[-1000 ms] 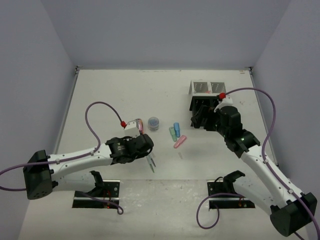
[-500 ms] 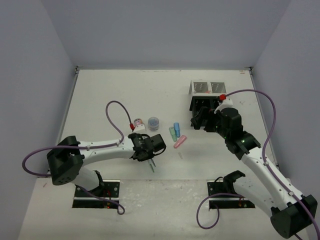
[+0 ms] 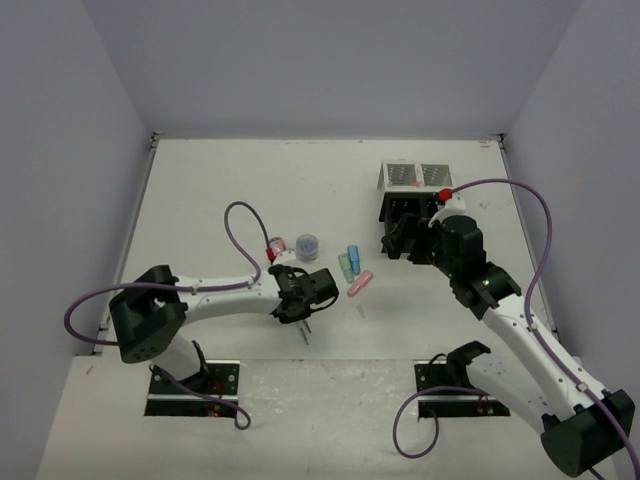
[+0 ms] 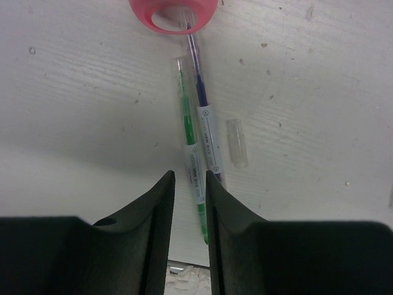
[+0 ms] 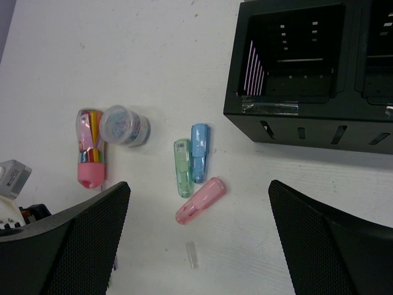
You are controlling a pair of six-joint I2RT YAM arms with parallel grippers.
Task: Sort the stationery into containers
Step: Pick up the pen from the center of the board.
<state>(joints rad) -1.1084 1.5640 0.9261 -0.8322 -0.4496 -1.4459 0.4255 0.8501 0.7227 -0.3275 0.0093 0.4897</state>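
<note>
- Left gripper (image 4: 190,212) hangs low over the table, jaws parted only a slit and gripping nothing. It is far nearer the pens than the right arm.
- Right gripper (image 5: 196,246) hovers wide open and empty, with the black box (image 5: 288,117) ahead to its right.
- Green pen (image 4: 187,129) lies flat, its near end showing in the left jaws' slit and its long axis running ahead, leaning slightly left.
- Blue pen (image 4: 206,120) lies parallel, just right of it, tip pointing away toward a pink tube (image 4: 173,15).
- Clear cap (image 4: 237,142) lies just right of both.
</note>
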